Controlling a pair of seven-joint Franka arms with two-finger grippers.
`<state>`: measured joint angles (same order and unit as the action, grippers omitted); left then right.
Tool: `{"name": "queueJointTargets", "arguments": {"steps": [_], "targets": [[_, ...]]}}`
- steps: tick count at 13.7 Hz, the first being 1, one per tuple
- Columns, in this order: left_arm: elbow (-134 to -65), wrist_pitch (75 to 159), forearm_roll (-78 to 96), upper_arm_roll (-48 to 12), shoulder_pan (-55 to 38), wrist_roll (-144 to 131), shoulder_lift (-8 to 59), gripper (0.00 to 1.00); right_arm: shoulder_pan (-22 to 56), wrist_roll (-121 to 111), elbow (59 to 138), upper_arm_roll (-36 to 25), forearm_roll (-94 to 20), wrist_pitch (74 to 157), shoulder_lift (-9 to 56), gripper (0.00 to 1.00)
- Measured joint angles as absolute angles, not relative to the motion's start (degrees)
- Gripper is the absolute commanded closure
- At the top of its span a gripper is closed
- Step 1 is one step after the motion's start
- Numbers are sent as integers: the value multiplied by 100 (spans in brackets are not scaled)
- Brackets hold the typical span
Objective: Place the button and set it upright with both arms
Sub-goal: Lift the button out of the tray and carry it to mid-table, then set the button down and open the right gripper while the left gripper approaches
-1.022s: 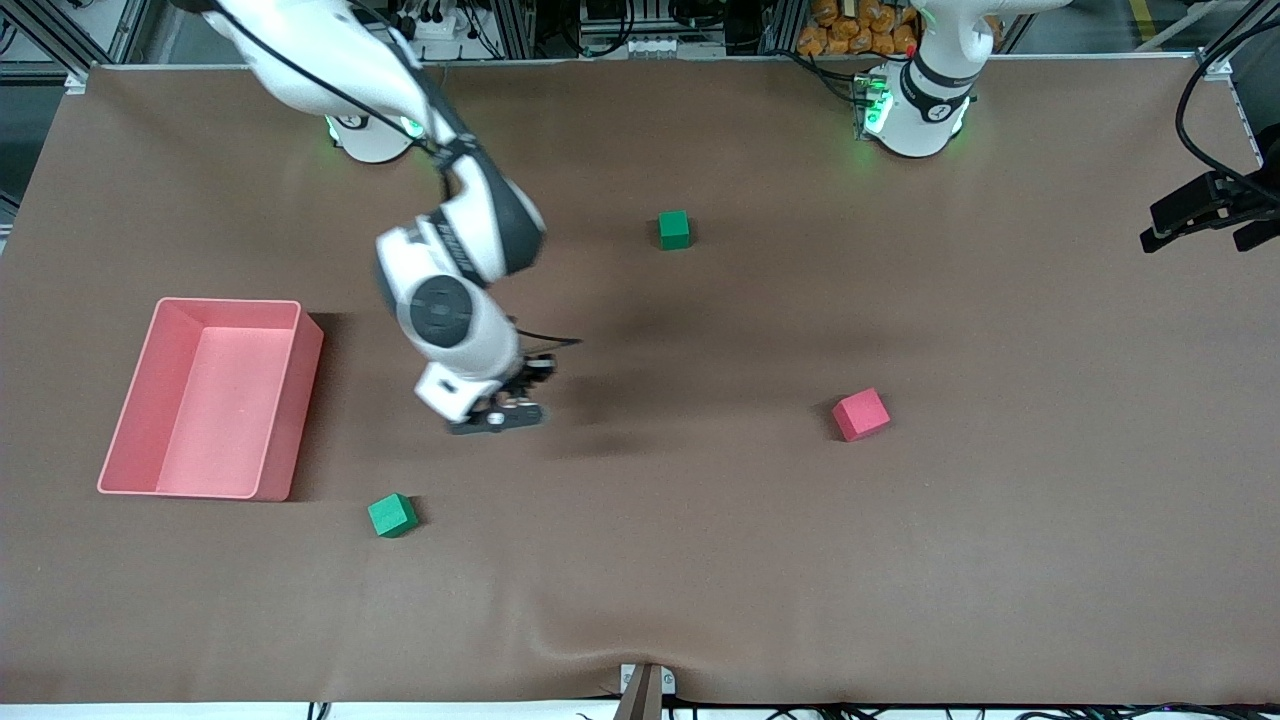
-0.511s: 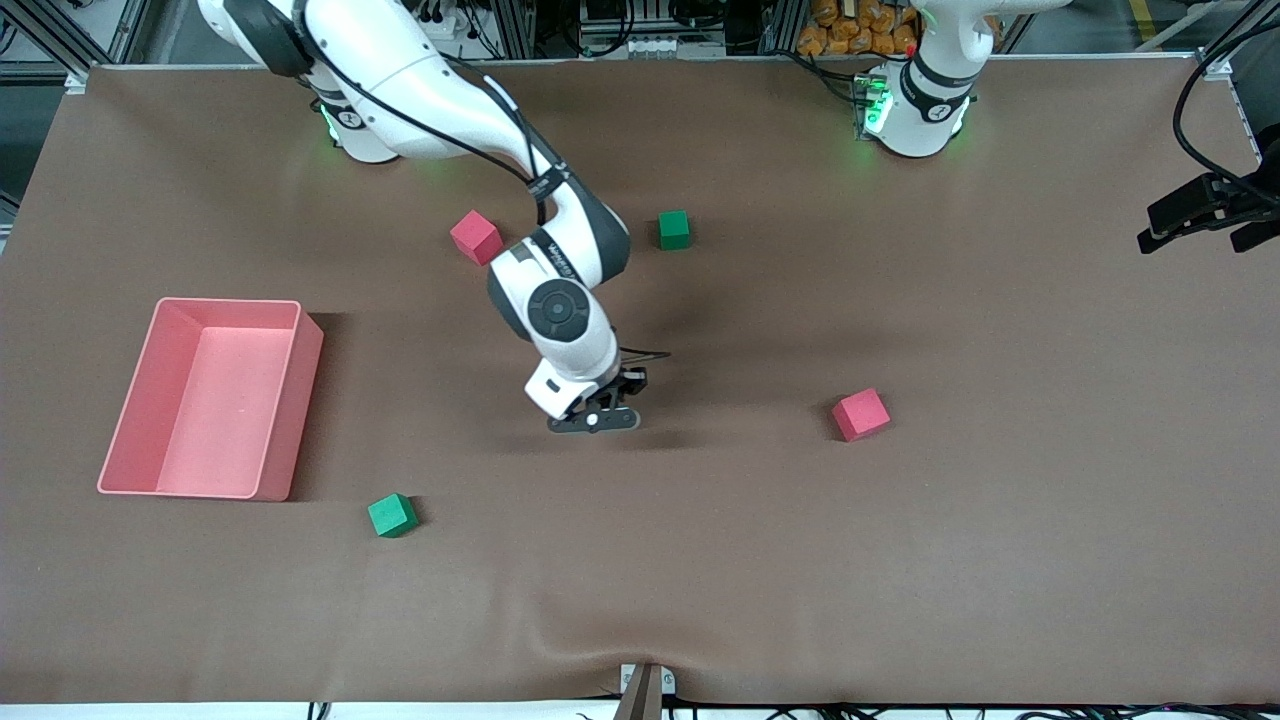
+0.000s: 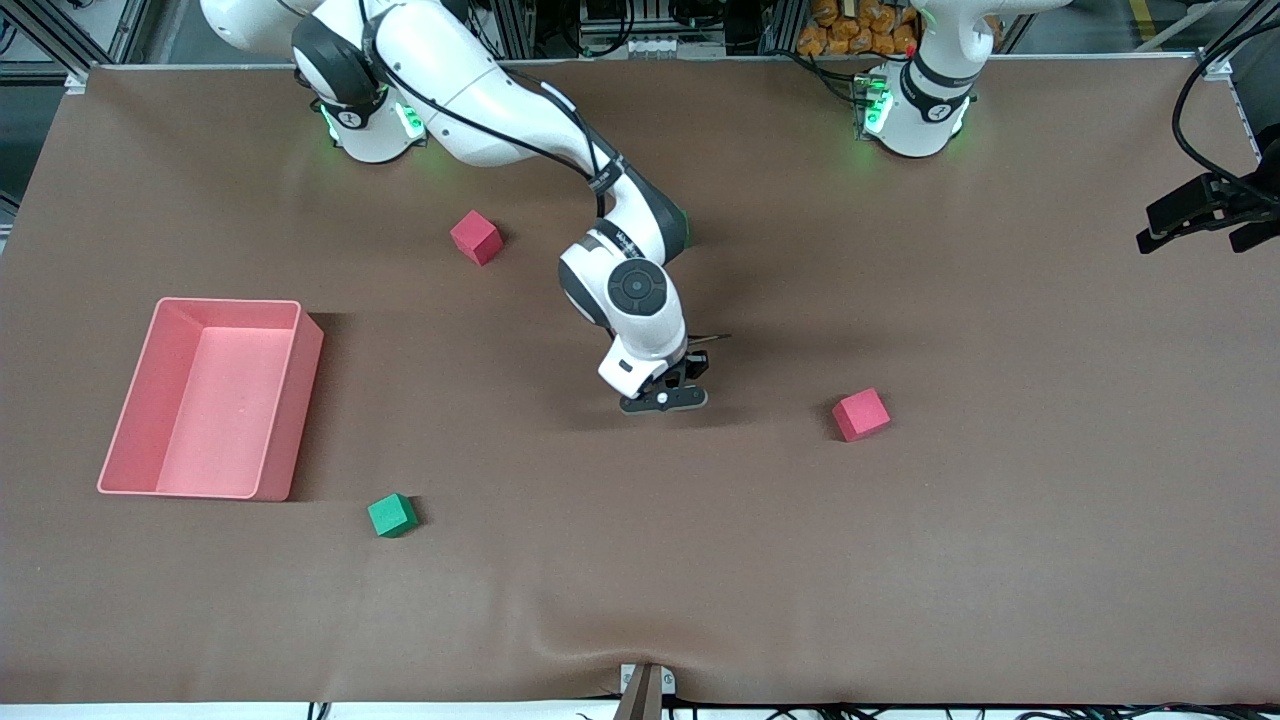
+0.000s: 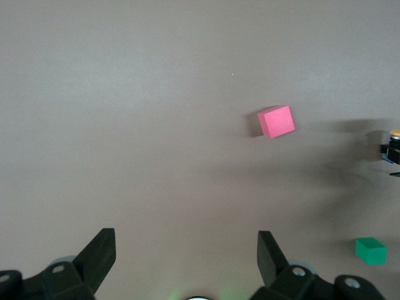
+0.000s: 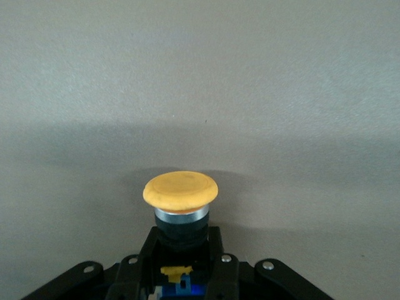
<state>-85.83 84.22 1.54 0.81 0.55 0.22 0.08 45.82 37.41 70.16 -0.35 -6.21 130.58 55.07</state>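
The button (image 5: 180, 190), with an orange cap and a black-and-blue body, is gripped by its body in my right gripper (image 5: 181, 245), cap pointing out past the fingertips. In the front view the right gripper (image 3: 665, 398) hangs low over the middle of the table and hides the button. The button also shows at the edge of the left wrist view (image 4: 393, 142). My left gripper (image 4: 185, 237) is open and empty, high above the table. It shows in the front view.
A red cube (image 3: 860, 414) lies toward the left arm's end, also in the left wrist view (image 4: 275, 121). Another red cube (image 3: 476, 237), a green cube (image 3: 392, 515) and a pink bin (image 3: 300, 400) lie toward the right arm's end. A second green cube (image 4: 370, 250) is under the right arm's elbow.
My right arm has swung toward the left arm's end with the button, uncovering a red cube and covering the green cube near the bases. The left arm has hardly moved.
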Motion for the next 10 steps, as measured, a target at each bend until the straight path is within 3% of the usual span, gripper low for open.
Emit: {"name": "queueJointTargets", "arguments": {"steps": [6,10], "targets": [[-8585,8421,155,68,6,24,22,0,4583,3735,6908,-87,-318,12971,5517,0],[-8592,8422,481,46,-14,22,172,0,4381,3739,6706,-224,-315,12466,5191,0]]}}
